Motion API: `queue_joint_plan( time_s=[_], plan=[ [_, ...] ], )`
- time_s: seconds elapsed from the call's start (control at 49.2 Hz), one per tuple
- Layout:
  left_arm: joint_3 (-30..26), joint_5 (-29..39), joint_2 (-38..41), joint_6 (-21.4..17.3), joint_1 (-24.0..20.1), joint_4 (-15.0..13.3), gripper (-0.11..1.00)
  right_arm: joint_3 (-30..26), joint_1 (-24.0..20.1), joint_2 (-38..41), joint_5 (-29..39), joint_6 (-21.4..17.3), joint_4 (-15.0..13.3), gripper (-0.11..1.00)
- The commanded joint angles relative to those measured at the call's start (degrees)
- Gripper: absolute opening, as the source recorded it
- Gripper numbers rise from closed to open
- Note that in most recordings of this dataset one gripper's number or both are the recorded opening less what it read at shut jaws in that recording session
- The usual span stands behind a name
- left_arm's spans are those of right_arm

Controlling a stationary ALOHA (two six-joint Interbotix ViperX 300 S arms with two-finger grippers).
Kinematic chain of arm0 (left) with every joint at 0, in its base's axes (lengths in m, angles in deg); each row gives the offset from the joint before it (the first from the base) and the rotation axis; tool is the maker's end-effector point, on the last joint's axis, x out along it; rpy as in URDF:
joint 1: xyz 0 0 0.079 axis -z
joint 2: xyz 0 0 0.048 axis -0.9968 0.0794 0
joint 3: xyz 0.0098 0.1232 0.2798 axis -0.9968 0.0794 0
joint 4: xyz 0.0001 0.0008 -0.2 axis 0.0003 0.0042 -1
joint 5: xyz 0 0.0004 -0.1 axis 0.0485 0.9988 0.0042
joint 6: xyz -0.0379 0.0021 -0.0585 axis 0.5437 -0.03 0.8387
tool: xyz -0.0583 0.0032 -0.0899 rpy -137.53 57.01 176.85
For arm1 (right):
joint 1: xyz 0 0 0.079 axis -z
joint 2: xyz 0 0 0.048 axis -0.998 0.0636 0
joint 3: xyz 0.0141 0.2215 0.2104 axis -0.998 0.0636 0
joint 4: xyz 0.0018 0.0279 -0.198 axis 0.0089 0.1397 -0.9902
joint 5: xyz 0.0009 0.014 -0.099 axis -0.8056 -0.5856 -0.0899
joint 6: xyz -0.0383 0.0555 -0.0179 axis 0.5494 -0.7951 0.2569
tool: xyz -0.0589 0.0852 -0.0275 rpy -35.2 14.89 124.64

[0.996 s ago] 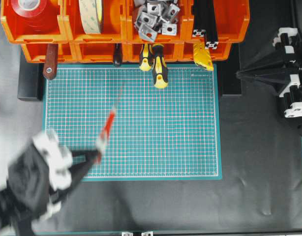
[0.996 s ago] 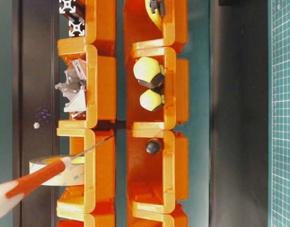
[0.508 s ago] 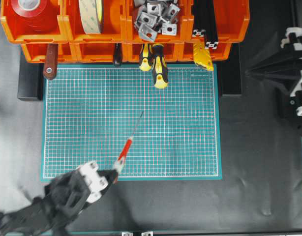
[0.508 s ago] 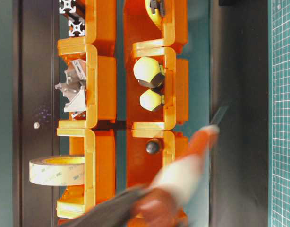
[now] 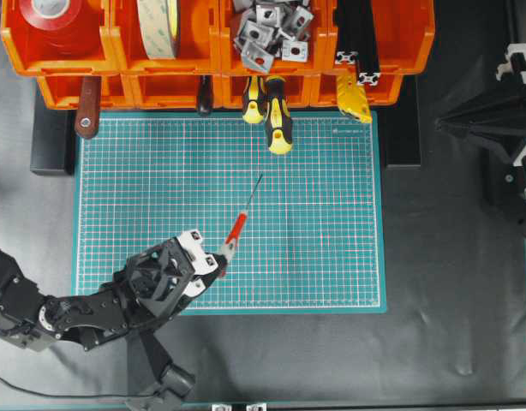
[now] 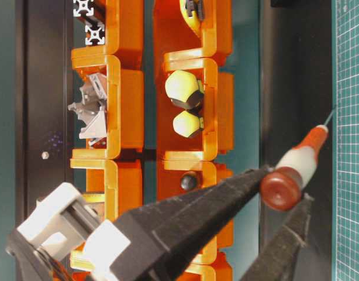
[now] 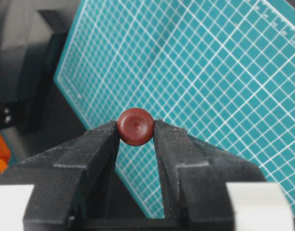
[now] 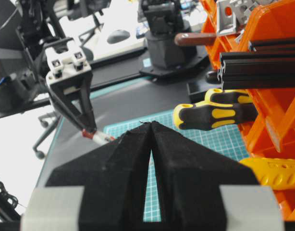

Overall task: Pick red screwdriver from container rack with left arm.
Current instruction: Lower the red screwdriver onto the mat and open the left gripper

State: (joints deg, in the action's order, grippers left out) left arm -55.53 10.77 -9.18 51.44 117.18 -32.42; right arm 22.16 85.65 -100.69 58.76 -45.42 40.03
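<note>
1. Left gripper [image 7: 136, 129] clamps only the end cap of the red screwdriver [image 5: 236, 230] — thin hold, could pivot or slip.
2. Shaft points toward 1 o'clock over the green mat [image 5: 331, 257], well clear of the container rack [image 5: 220, 86].
3. Right gripper [image 8: 151, 129] is pressed closed, idle.

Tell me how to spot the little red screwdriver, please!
Find the big green cutting mat below the orange container rack. Near its lower left, the left gripper pinches the red screwdriver by its end. It is slim and red with a thin metal shaft, unlike the fat yellow-and-black screwdrivers sticking out of the rack.
</note>
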Motion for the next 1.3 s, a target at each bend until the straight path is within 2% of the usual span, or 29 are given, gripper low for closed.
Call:
queue_joint_plan(
  time_s=[0.0, 0.183, 0.651, 0.955, 1.057, 1.281],
  plan=[
    [-0.4, -0.8, -0.4, 0.2, -0.3, 0.3, 0.25, -2.2, 0.0, 0.3, -0.4, 0.0, 0.1, 0.0],
    [0.5, -3.3, -0.2, 0.2, -1.2, 0.3, 0.25, -2.2, -0.1, 0.1, -0.1, -0.1, 0.1, 0.0],
    [0.9, -4.0, 0.1, 0.4, -4.1, 0.3, 0.25, -2.2, 0.0, 0.1, -0.4, 0.0, 0.1, 0.0],
    [1.8, -8.2, 0.3, 0.5, -5.3, 0.3, 0.25, -2.3, 0.0, 0.1, -0.3, 0.0, 0.1, 0.0],
    [2.6, -8.4, 0.3, 2.0, -5.4, 0.3, 0.35, -2.3, 0.0, 0.1, -0.1, 0.0, 0.1, 0.0],
    [5.4, -10.5, -0.1, 9.4, -5.4, 0.2, 0.62, -2.2, 0.0, 0.3, -0.1, 0.0, 0.1, 0.0]
  ],
)
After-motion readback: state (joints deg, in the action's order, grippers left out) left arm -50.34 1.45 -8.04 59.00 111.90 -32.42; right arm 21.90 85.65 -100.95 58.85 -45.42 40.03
